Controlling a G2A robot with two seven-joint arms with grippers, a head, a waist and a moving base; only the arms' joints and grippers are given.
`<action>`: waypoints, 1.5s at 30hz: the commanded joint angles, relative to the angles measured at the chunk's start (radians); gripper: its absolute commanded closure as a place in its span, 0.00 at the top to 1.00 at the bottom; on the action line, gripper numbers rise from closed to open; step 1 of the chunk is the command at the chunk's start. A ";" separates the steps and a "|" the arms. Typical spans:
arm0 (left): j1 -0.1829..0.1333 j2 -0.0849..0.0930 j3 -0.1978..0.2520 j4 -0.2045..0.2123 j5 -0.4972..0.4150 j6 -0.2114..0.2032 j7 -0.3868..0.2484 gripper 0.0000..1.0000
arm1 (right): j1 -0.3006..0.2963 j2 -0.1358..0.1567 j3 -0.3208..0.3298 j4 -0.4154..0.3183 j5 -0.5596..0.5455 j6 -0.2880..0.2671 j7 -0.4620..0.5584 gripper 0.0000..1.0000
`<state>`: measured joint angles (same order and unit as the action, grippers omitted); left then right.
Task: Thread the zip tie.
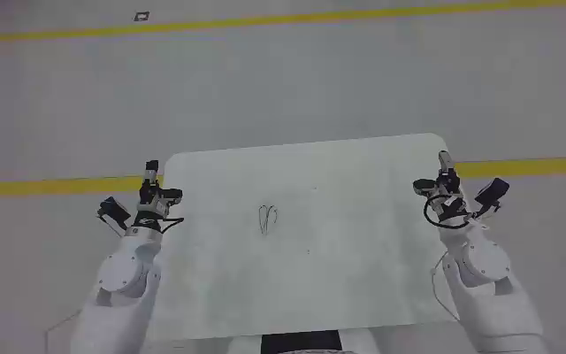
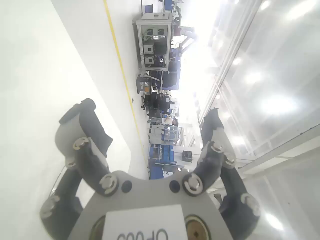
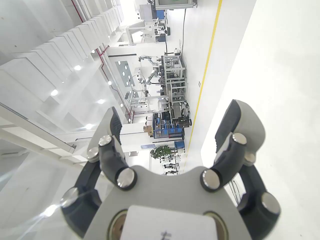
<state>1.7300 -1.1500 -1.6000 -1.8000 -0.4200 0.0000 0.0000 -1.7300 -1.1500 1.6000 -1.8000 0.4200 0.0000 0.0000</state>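
A thin dark zip tie [image 1: 267, 218] lies bent into a narrow loop near the middle of the white table [image 1: 354, 265]. My left gripper [image 1: 151, 170] is at the table's left edge, far from the tie, and points away toward the floor beyond. In its own wrist view the left gripper [image 2: 150, 113] is open with nothing between its fingers. My right gripper [image 1: 444, 161] is at the table's right edge, also well away from the tie. The right gripper [image 3: 175, 116] stands open and holds nothing.
The table top around the zip tie is bare white. A yellow floor line [image 1: 53, 186] runs behind the table at both sides, and another yellow line [image 1: 265, 21] crosses the far floor. Machine racks [image 2: 155, 41] stand far off in the room.
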 commanded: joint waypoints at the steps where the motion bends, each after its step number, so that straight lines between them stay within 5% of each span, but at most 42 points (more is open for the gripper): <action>1: 0.000 0.000 0.000 0.000 0.000 0.000 0.000 1.00 | 0.000 0.000 0.000 0.000 0.000 0.000 0.000 0.78; 2: 0.000 0.000 0.000 0.000 0.000 0.000 0.000 0.78 | 0.000 0.000 0.000 0.000 0.000 0.000 0.000 1.00; 3: 0.000 0.000 0.000 0.000 0.000 0.000 0.000 1.00 | 0.000 0.000 0.000 0.000 0.000 0.000 0.000 0.78; 4: 0.000 0.000 0.000 0.000 0.000 0.000 0.000 0.78 | 0.000 0.000 0.000 0.000 0.000 0.000 0.000 0.78; 5: 0.000 0.000 0.000 0.000 0.000 0.000 0.000 0.78 | 0.000 0.000 0.000 0.000 0.000 0.000 0.000 0.78; 6: 0.000 0.000 0.000 0.000 0.000 0.000 0.000 0.78 | 0.000 0.000 0.000 0.000 0.000 0.000 0.000 1.00; 7: 0.000 0.000 0.000 0.000 0.000 0.000 0.000 1.00 | 0.000 0.000 0.000 0.000 0.000 0.000 0.000 0.78; 8: 0.000 0.000 0.000 0.000 0.000 0.000 0.000 0.78 | 0.000 0.000 0.000 0.000 0.000 0.000 0.000 0.78; 9: 0.000 0.000 0.000 0.000 0.000 0.000 0.000 1.00 | 0.000 0.000 0.000 0.000 0.000 0.000 0.000 1.00; 18: -0.011 0.015 0.048 -0.070 0.229 0.155 -0.156 1.00 | 0.000 0.000 0.000 0.000 0.000 0.000 0.000 1.00; 27: -0.010 0.016 0.050 -0.073 0.247 0.157 -0.157 1.00 | 0.000 0.000 0.000 0.000 0.000 0.000 0.000 1.00; 29: -0.026 0.020 0.064 -0.089 0.319 0.158 -0.193 1.00 | 0.000 0.000 0.000 0.000 0.000 0.000 0.000 1.00; 38: -0.171 0.035 0.191 -0.084 0.593 0.305 -0.414 1.00 | 0.000 0.000 0.000 0.000 0.000 0.000 0.000 1.00; 45: -0.175 0.036 0.195 -0.083 0.606 0.311 -0.417 1.00 | 0.000 0.000 0.000 0.000 0.000 0.000 0.000 1.00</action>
<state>1.5554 -1.1144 -1.4048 -1.8827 0.1854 0.3108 -0.4171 -1.7300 -1.1500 1.6000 -1.8000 0.4200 0.0000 0.0000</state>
